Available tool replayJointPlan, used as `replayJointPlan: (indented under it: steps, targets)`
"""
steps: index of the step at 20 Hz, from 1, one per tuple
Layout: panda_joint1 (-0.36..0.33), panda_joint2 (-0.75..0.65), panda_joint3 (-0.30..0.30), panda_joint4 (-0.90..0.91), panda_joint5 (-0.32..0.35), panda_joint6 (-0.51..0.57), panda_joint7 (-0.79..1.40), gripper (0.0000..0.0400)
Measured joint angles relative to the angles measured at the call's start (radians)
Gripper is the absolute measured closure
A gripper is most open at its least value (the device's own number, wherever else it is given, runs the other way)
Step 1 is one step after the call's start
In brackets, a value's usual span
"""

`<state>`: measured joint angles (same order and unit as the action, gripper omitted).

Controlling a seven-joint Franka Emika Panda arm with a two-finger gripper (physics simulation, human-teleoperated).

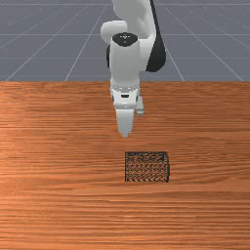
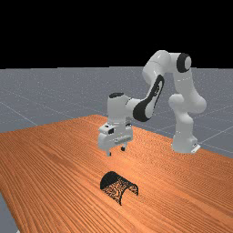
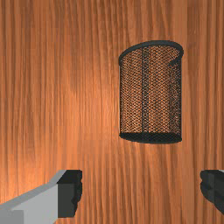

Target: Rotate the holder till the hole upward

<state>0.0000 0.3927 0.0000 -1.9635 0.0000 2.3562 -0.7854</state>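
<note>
The gripper hangs above the table in the far view, its two fingers apart and nothing between them. In the wrist view the gripper also stands open. A black mesh holder lies on its side, its dark closed end nearer the fingers and its thick rim away from them. The holder is in front of the hand and toward the front view's right. Below the hand, in the far view, the holder has its open end toward the lower right. Hand and holder are apart.
The wooden table lies under the holder, with its back edge behind the arm in the front view. In the far view the arm's base stands at the right, and a table edge runs down the far view's left.
</note>
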Motion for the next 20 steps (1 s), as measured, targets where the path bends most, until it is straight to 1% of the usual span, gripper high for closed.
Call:
replayJointPlan:
  steps: [1,2,3,4,5,6,7,8,9,10,12,13,15,16,17,18,20]
  targets:
    - [0.0,0.0,0.0,0.0,0.0,0.0,0.0,0.0157]
    - [0.0,0.0,0.0,0.0,0.0,0.0,0.0,0.0252]
    - [0.0,0.0,0.0,0.0,0.0,0.0,0.0,0.031]
    - [0.0,0.0,0.0,0.0,0.0,0.0,0.0,0.0346]
    - [0.0,0.0,0.0,0.0,0.0,0.0,0.0,0.0367]
    - [0.003,0.003,-0.003,0.005,0.002,-0.002,0.019,0.0223]
    - [0.005,0.003,-0.004,0.005,0.002,-0.002,0.03,0.0135]
    - [0.013,0.004,-0.008,0.005,0.003,-0.002,0.067,0.0082]
    - [0.028,0.004,-0.013,0.006,0.005,-0.003,0.125,0.0049]
    - [0.039,0.005,-0.01,0.008,0.003,-0.003,0.145,0.003]
    - [0.069,0.009,-0.006,0.014,0.001,-0.006,0.208,0.0011]
    - [0.109,0.017,-0.018,0.027,0.005,-0.011,0.364,0.0004]
    - [0.164,0.036,0.001,0.058,-0.005,-0.023,0.431,0.0001]
    - [0.216,0.059,-0.007,0.097,-0.002,-0.039,0.591,0.0]
    - [0.266,0.093,-0.001,0.153,-0.006,-0.062,0.684,0.0]
    - [0.293,0.118,0.026,0.194,-0.023,-0.078,0.627,0.0]
    - [0.363,0.178,0.037,0.295,-0.031,-0.119,0.723,0.0]
